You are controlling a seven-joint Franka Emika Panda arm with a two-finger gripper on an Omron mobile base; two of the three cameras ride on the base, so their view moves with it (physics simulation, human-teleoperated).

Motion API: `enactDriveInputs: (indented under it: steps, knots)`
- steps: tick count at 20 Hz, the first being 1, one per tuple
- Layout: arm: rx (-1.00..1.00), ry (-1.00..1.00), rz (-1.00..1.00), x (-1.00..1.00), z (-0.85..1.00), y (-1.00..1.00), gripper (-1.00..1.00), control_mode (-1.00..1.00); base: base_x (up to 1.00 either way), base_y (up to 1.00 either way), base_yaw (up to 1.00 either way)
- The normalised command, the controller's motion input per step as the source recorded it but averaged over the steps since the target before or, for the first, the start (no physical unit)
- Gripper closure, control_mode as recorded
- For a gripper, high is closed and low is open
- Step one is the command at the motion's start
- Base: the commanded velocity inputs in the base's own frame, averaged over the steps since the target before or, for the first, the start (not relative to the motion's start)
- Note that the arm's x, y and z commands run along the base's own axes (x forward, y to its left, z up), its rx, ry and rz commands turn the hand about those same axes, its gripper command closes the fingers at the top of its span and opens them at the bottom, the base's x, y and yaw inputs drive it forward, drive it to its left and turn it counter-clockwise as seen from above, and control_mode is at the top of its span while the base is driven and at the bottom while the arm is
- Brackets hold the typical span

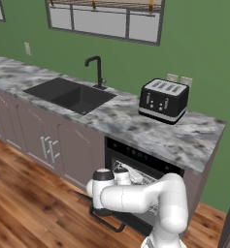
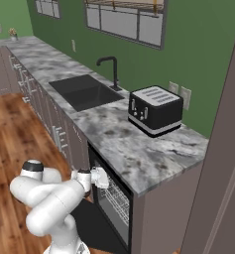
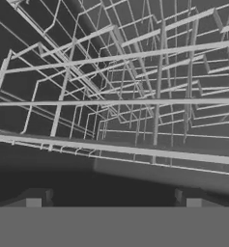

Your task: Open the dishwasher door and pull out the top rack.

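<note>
The dishwasher door (image 1: 106, 220) is seen swung down flat beneath the marble worktop (image 1: 150, 131), a dark panel with a curved bar handle at its outer edge. Inside the open cavity the top rack (image 3: 135, 91) is shown as a pale grey-white wire grid (thin crossing rods with upright tines), its front rail lying just ahead of the claw (image 3: 113, 202). The claw's fingers (image 3: 34, 202) are held wide apart, with nothing between them.
</note>
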Motion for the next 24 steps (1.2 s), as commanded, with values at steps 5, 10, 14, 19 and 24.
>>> enactDriveInputs:
  steps: [5,10,14,19,24]
  knots:
    - [-0.31,-0.22,-0.05,-0.04,-1.0,-0.64,-1.0,-1.0,0.0,0.0,0.0]
    - [-0.31,-0.21,-0.05,0.0,-1.0,-0.72,-1.0,-1.0,0.0,0.0,0.0]
    - [-0.3,-0.21,-0.05,0.0,-1.0,-0.8,-1.0,-1.0,0.0,0.0,0.0]
    - [-0.27,-0.19,-0.04,0.0,-1.0,-0.78,-1.0,-1.0,0.0,0.0,0.0]
    - [-0.23,-0.13,-0.02,0.01,-1.0,-0.72,-1.0,-1.0,0.0,0.0,0.0]
